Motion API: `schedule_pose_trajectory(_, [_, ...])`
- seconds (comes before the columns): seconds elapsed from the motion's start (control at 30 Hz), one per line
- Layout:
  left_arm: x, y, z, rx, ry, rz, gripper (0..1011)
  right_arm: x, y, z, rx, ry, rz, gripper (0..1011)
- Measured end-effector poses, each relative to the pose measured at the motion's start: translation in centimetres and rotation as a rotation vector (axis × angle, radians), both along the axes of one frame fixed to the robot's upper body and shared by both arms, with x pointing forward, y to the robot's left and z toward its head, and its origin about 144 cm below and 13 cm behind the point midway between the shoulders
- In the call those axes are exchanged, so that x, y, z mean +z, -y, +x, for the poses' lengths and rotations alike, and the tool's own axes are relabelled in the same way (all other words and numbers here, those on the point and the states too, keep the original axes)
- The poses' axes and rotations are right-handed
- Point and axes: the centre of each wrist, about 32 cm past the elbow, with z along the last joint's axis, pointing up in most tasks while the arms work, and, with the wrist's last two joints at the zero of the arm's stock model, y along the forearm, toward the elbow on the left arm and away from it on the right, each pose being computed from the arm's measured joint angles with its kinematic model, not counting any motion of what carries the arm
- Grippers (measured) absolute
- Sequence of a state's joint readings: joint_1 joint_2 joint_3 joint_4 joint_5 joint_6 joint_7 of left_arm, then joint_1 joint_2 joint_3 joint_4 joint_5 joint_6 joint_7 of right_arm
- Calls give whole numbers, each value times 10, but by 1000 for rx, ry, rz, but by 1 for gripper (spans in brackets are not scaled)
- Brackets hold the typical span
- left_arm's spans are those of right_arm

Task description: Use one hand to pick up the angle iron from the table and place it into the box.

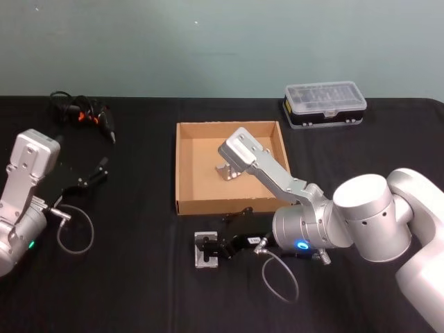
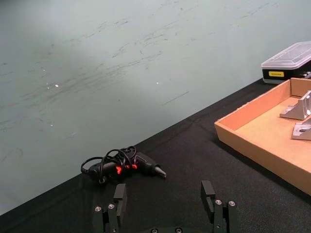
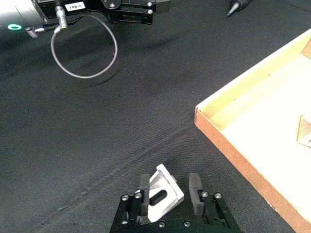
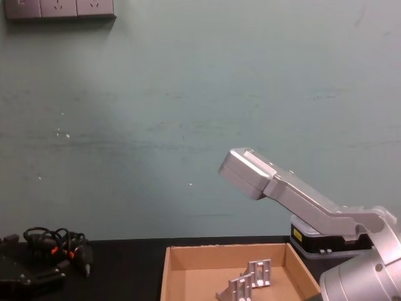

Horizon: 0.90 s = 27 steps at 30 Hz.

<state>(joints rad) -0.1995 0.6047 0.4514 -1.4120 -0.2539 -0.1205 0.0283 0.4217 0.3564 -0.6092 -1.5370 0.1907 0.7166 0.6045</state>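
Note:
A small silver angle iron lies on the black table, just in front of the tan box. My right gripper reaches in from the right and is low over it. In the right wrist view, the angle iron sits tilted between the fingers, which are still closing in on its sides. Two more angle irons stand inside the box. My left gripper is parked at the table's left, open with nothing in it.
A clear-lidded black case stands at the back right, behind the box. A black tool with a coiled cable and orange marks lies at the back left. A grey cable loop hangs by the left arm.

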Motion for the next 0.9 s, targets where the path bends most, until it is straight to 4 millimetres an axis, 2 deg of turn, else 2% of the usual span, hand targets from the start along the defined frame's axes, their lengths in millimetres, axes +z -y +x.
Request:
schedule_pose_trajectory(0.17, [0, 0, 0, 0, 0, 0, 1000, 0, 0, 0, 0, 0, 0, 372])
schedule_pose_trajectory(0.23, [0, 0, 0, 0, 0, 0, 1000, 0, 0, 0, 0, 0, -1, 352])
schedule_pose_trajectory(0.33, [0, 0, 0, 0, 0, 0, 1000, 0, 0, 0, 0, 1, 0, 207])
schedule_pose_trajectory(0.47, [0, 0, 0, 0, 0, 0, 1000, 0, 0, 0, 0, 1, -1, 97])
schedule_pose_trajectory(0.57, [0, 0, 0, 0, 0, 0, 1000, 0, 0, 0, 0, 1, -1, 58])
schedule_pose_trajectory(0.9, [0, 0, 0, 0, 0, 0, 1000, 1, 1, -2, -1, 8, 6, 58])
